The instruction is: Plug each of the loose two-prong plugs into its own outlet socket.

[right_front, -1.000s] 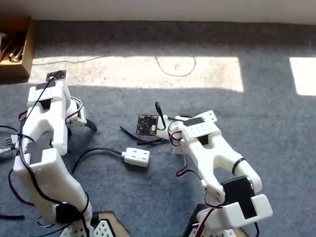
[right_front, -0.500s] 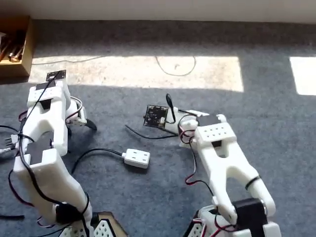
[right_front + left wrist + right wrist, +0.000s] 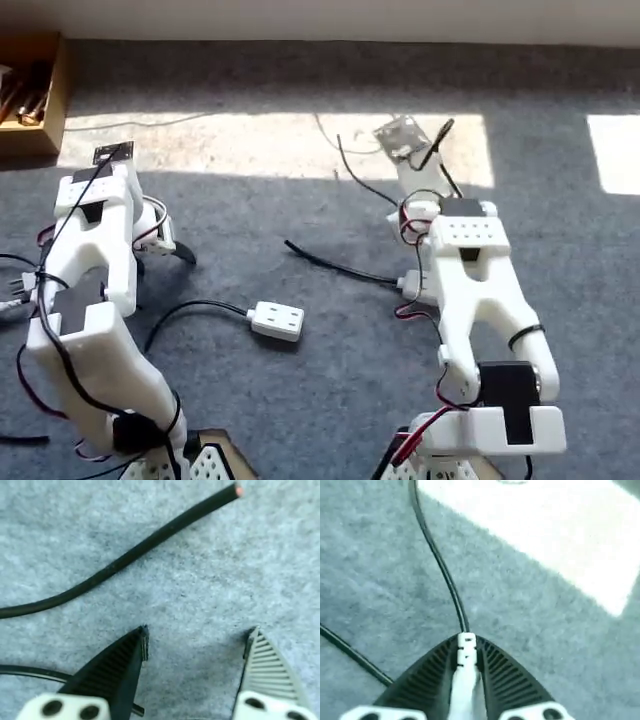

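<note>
A white outlet block (image 3: 277,318) with a black cord lies on the grey carpet between the arms. My right gripper (image 3: 466,641) is shut on a small white plug (image 3: 465,656), and the plug's black cable (image 3: 437,555) runs away over the carpet. In the high view the right gripper (image 3: 418,140) is raised at the back just in front of the sunlit patch, far from the outlet block. A black cable (image 3: 340,265) trails below that arm. My left gripper (image 3: 198,632) stands open just above the carpet with nothing between its fingers. A loose black cable (image 3: 135,552) lies a short way beyond the tips.
A wooden box (image 3: 35,95) stands at the far back left. A thin wire (image 3: 355,148) loops across the sunlit carpet. The left arm (image 3: 95,250) stands at the left, with thin wires on the floor beside it. Both arm bases sit at the near edge.
The right arm has swung from beside the outlet block toward the back right and risen, carrying the plug and dragging its cable. The left arm has kept still.
</note>
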Motion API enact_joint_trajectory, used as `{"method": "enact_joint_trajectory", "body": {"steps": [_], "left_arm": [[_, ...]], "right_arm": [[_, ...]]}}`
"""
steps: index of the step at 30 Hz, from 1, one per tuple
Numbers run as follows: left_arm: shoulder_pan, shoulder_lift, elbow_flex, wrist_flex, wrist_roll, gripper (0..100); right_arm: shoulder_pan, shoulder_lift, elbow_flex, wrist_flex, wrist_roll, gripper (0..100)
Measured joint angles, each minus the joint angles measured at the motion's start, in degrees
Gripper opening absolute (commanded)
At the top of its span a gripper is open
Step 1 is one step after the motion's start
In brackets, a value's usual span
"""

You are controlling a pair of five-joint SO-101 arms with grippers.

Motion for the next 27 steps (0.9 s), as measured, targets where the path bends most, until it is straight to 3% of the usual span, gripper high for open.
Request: {"method": "enact_joint_trajectory", "body": {"steps": [6, 11, 19, 23, 27], "left_arm": [[0.0, 0.1, 0.0, -0.1, 0.0, 30], [2.3, 1.3, -0.1, 0.1, -2.8, 30], [7.3, -5.6, -3.7, 7.4, -8.8, 30], [7.6, -13.9, -3.4, 7.7, -9.9, 30], [7.6, -20.0, 2.2, 7.9, -7.8, 30]], "right_arm": [[-1.1, -1.1, -5.3, 20.7, -17.8, 0.5], [-1.1, -9.3, 1.2, 23.2, -23.5, 0.5], [-1.1, -46.6, 34.3, 4.7, -23.3, 0.5], [-1.2, -64.0, 46.2, 7.2, -17.3, 0.5], [-6.3, -67.6, 50.9, 16.2, -9.1, 0.5]]}}
